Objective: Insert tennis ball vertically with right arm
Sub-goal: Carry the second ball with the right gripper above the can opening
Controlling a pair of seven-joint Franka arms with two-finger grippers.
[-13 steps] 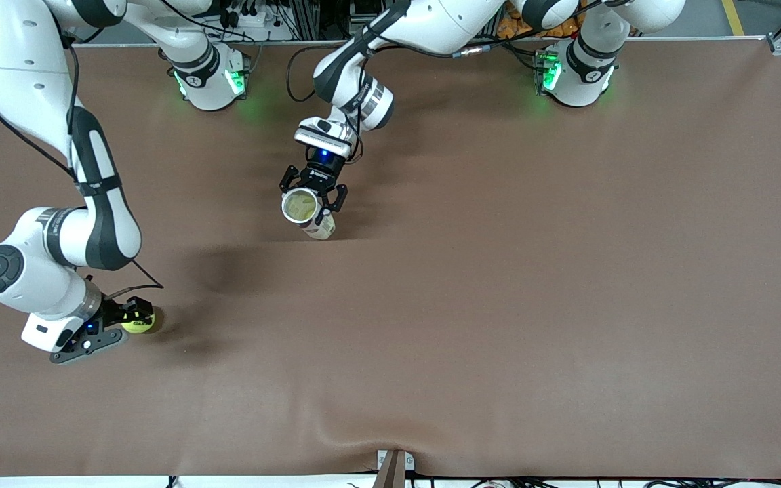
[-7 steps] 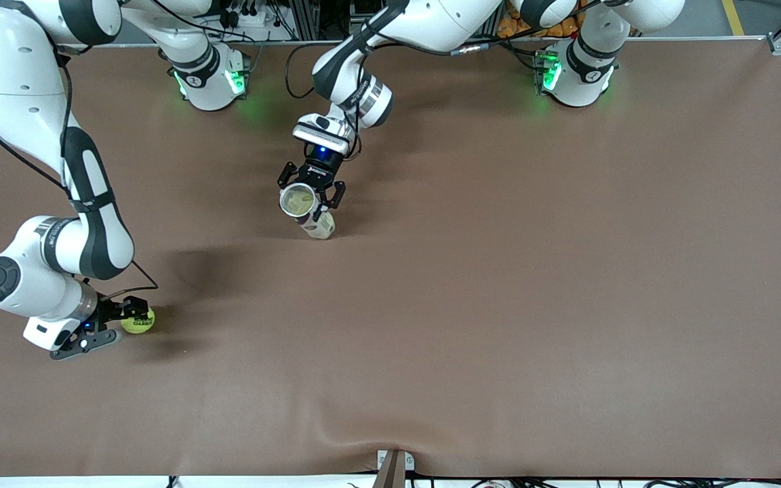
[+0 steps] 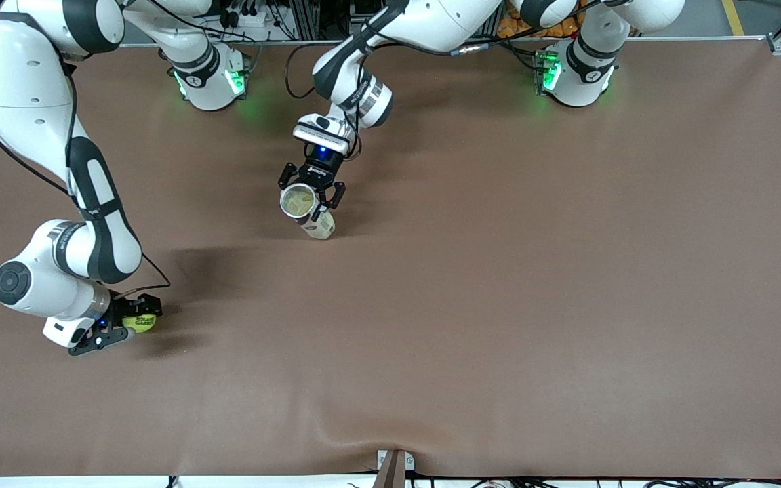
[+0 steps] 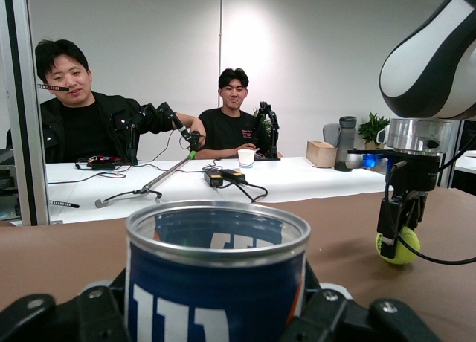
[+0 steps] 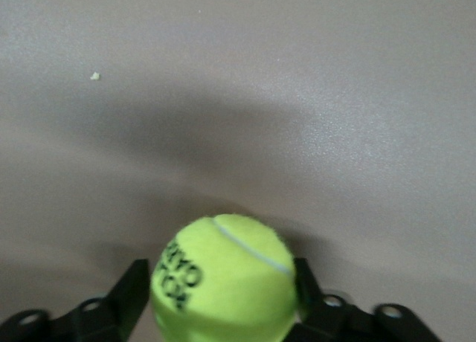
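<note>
Front view shows the right gripper (image 3: 134, 321) closed around the tennis ball (image 3: 140, 322), low by the brown table (image 3: 499, 305) at the right arm's end. The left gripper (image 3: 312, 196) is clamped on the open can (image 3: 298, 202), which is held upright in the air near the middle of the table. The ball is grabbed, but it is not in the can yet. It looks like it must go up, over, and straight down.

Left wrist view shows the blue can (image 4: 216, 271) up close, with the ball (image 4: 396, 244) well apart from it. Two people (image 4: 78, 119) sit at a white desk.

Right wrist view shows black fingers (image 5: 130, 290) touching both sides of the ball (image 5: 223, 279).
</note>
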